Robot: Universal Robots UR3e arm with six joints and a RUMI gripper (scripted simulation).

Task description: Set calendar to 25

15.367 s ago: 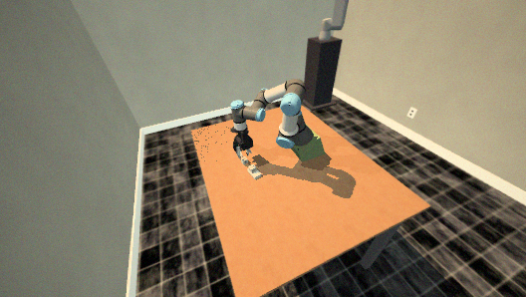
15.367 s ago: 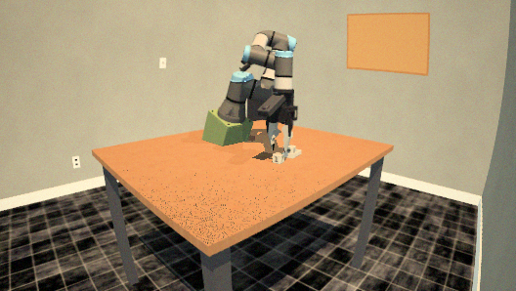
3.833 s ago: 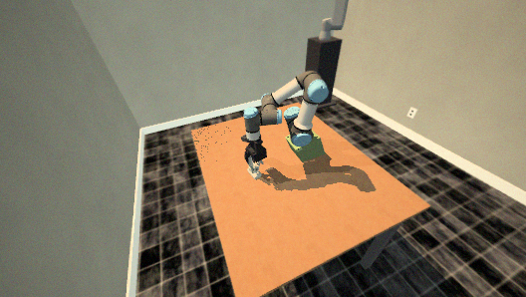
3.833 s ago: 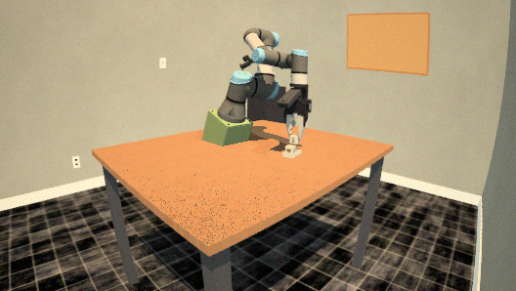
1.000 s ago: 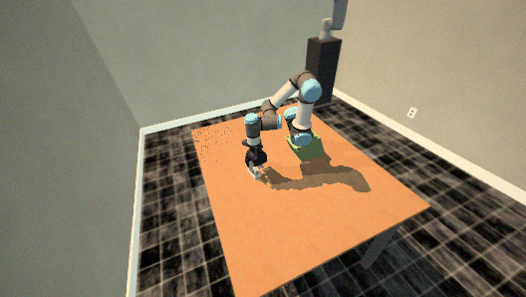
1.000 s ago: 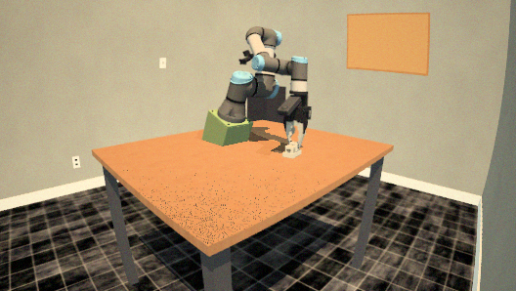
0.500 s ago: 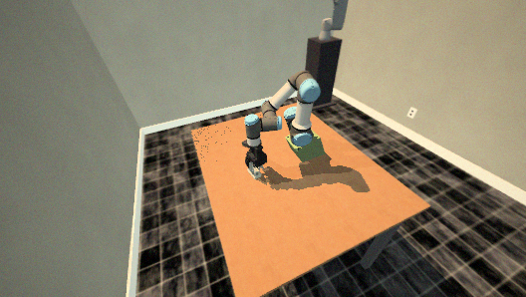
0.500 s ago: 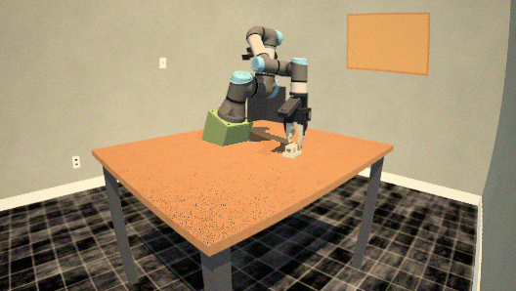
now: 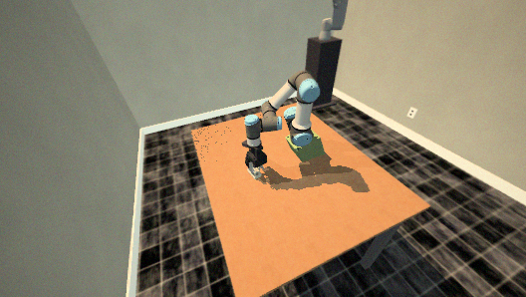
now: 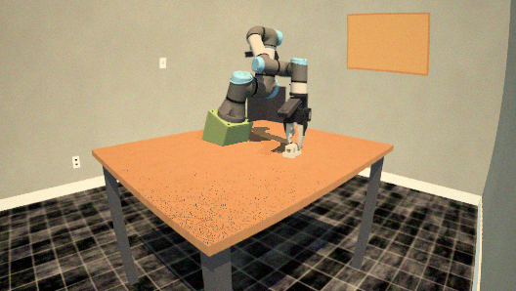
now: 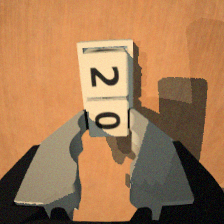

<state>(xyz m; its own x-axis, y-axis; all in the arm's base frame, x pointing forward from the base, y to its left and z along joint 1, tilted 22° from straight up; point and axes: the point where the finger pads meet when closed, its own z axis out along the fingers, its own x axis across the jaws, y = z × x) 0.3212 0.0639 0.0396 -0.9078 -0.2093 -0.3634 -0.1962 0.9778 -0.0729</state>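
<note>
Orange table (image 9: 309,224) (image 10: 303,181): bears the calendar and arm; dark legs below.
Calendar tray (image 10: 291,154): on the tabletop, apart from the green block (image 9: 311,149) (image 10: 227,135) under the arm.
Cube showing 2 (image 11: 105,75): in the tray, beside the other cube.
Gripper (image 9: 255,171) (image 10: 295,145) (image 11: 108,110): clamped on the cube showing 0 (image 11: 107,118); its fingers flank the tray's near end in the wrist view. Seating of this cube unclear.
Shadow (image 11: 182,110): right of the tray in the wrist view.
Wall: orange board (image 10: 388,44).
</note>
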